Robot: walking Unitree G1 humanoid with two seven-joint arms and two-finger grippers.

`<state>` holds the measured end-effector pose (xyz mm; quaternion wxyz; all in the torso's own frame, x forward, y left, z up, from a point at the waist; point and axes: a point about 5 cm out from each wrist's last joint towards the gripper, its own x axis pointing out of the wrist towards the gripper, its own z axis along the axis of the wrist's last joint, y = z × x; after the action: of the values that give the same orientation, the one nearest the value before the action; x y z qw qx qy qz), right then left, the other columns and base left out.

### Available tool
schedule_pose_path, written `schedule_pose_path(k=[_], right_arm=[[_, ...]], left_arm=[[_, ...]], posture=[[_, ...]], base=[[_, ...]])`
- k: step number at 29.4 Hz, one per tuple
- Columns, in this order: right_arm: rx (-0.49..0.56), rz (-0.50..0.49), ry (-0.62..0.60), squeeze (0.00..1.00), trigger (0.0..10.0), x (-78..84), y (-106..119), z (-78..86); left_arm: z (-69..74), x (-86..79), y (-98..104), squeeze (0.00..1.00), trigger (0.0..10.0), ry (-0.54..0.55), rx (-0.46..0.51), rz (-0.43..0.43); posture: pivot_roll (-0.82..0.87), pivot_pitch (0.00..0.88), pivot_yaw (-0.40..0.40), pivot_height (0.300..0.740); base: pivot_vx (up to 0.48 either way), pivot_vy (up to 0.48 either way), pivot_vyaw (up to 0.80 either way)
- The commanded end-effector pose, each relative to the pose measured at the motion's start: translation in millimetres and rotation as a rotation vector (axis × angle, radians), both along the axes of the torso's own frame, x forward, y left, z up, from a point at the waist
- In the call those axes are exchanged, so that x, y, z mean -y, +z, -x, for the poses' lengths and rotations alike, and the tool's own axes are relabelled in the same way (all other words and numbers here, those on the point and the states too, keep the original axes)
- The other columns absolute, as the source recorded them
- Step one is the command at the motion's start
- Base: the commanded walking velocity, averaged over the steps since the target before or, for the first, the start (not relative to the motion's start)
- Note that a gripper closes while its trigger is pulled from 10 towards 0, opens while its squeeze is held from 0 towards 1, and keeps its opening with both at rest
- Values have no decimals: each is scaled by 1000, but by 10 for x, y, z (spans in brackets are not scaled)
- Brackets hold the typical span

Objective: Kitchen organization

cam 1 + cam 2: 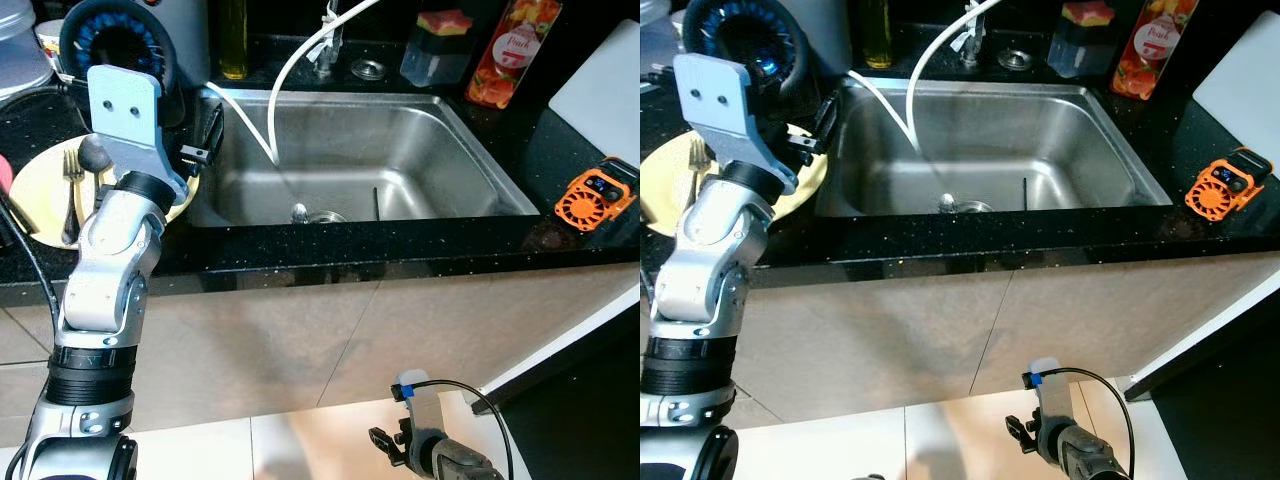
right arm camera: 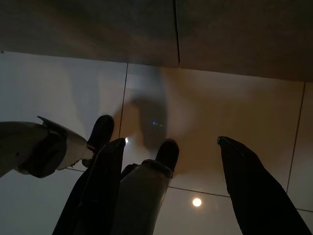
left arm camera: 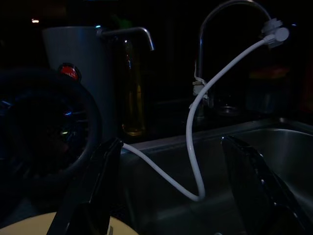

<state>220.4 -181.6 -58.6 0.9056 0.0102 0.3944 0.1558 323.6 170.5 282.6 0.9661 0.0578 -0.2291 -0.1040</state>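
The right gripper [image 2: 168,188] is hanging idle low beside the robot, its two black fingers [image 2: 100,191] spread apart and pointing down at the pale floor tiles [image 2: 220,122], holding nothing. In the head views that arm is showing at the bottom, in front of the beige cabinet front [image 1: 330,340].

Higher up, the left arm is reaching over the front edge of the black speckled countertop [image 1: 400,245]. The left gripper [image 3: 168,196] is hovering above the rim of a yellow plate [image 1: 40,190] and the left wall of the stainless steel sink [image 1: 420,150]; its fingers [image 3: 93,196] are standing wide open with nothing between them. The plate is sitting on the counter just left of the sink, and a fork [image 1: 70,185] is lying on it, with a dark-handled utensil beside the fork.

Inside the basin, a spoon [image 1: 299,211] is resting near the drain [image 1: 325,215]. A white hose [image 1: 290,70] is looping from the faucet [image 3: 215,29] down into the sink.

On the right, an orange and black gadget [image 1: 597,195] is sitting on the counter beside a white cutting board [image 1: 600,90].

Along the back, a round black and blue appliance [image 1: 120,45] is standing behind the plate, then a bottle of yellow oil [image 1: 233,40], a clear container holding a sponge [image 1: 440,45] and a red juice bottle [image 1: 510,50].
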Motion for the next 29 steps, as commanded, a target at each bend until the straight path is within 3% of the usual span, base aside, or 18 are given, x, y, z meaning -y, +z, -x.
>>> schedule_pose_path(k=[1, 13, 24, 29], right_arm=[[-29, 2, -5, 0, 10000, 17, -41, 65], [-27, -7, -3, 0, 10000, -1, -41, 64], [-27, -13, 0, 0, 10000, -21, -43, 65], [-25, -19, 1, 0, 10000, -34, -41, 60]], left_arm=[[11, 56, -30, 0, 10000, -15, -8, -13], [10, 61, -34, 0, 10000, -16, -11, -5], [17, 63, -40, 0, 10000, -6, 1, 22], [48, 151, -85, 0, 10000, -58, -18, -10]], posture=[[133, 62, -83, 740], [134, 66, -81, 740], [136, 68, -81, 740], [135, 67, -79, 740]], base=[[341, 0, 0], [349, 0, 0], [0, 0, 0], [0, -144, 0]])
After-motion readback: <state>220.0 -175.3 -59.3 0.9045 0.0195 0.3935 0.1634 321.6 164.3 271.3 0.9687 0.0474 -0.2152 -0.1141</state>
